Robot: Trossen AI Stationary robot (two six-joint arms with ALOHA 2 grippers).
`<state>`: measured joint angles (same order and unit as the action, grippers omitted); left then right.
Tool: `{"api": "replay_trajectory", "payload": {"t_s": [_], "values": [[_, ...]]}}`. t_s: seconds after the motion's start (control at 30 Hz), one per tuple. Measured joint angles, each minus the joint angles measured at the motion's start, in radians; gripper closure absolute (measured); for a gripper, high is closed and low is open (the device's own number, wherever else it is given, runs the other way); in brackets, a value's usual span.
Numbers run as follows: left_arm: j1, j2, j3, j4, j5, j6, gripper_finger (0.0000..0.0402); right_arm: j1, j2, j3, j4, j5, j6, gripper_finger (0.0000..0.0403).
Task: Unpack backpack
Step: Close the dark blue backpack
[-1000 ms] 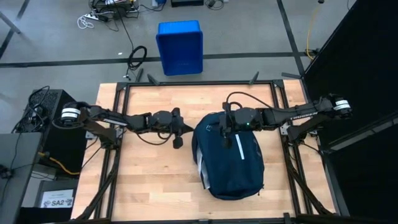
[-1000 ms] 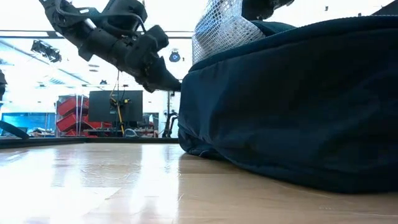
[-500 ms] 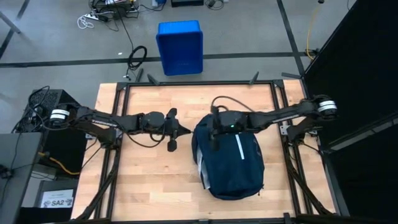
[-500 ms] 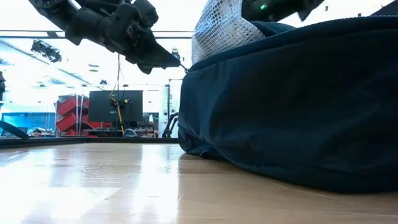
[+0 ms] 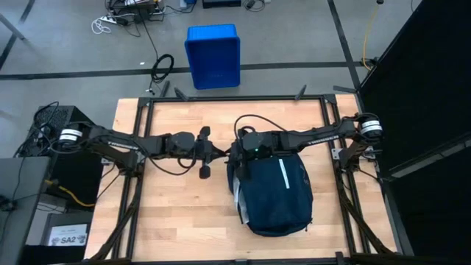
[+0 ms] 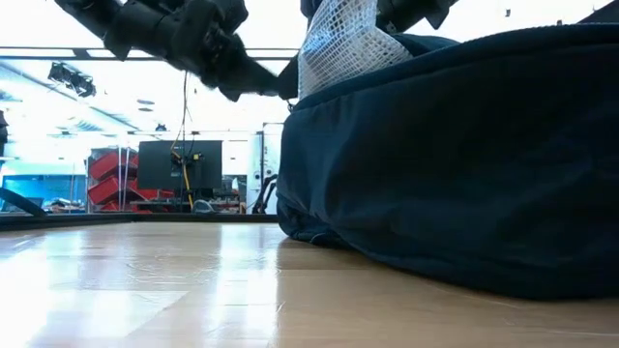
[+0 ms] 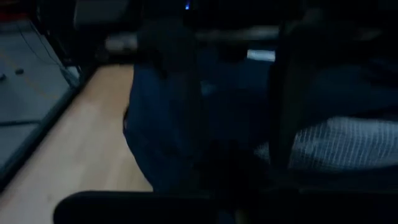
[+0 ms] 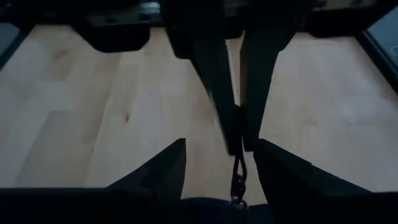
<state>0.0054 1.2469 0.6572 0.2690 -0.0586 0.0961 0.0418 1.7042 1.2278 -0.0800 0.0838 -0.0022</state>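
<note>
Left gripper (image 5: 219,154): mid-worktop, fingers clenched on a zipper pull (image 8: 237,178) at the backpack's left edge. Backpack (image 5: 276,193): dark navy, on the worktop's right half. Right gripper (image 5: 237,154): beside the left gripper, fingers parted, empty.

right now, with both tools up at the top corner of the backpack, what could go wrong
1. The left tool and right tool meet almost nose to nose at the backpack's top corner; a small move could knock them together.
2. The left tool is shut only on the small zipper pull; it may slip off under a tug.
3. The right tool is open and holds nothing, so a pull may drag the whole bag across the table.
</note>
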Motion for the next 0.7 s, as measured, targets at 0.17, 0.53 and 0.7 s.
{"api": "replay_trajectory", "payload": {"t_s": [0.17,0.53,0.7], "values": [[-0.013,0.001,0.062,-0.052,0.000,0.035,0.0402,0.000,-0.001,0.002,-0.006,0.002,0.024,0.0245],[-0.028,0.001,0.080,-0.058,0.003,0.057,0.0401,-0.004,-0.001,0.001,0.065,0.000,-0.040,0.0345],[-0.027,-0.021,0.085,-0.124,-0.005,0.069,0.0401,-0.010,0.000,0.001,0.045,-0.002,-0.044,0.0374]]}}
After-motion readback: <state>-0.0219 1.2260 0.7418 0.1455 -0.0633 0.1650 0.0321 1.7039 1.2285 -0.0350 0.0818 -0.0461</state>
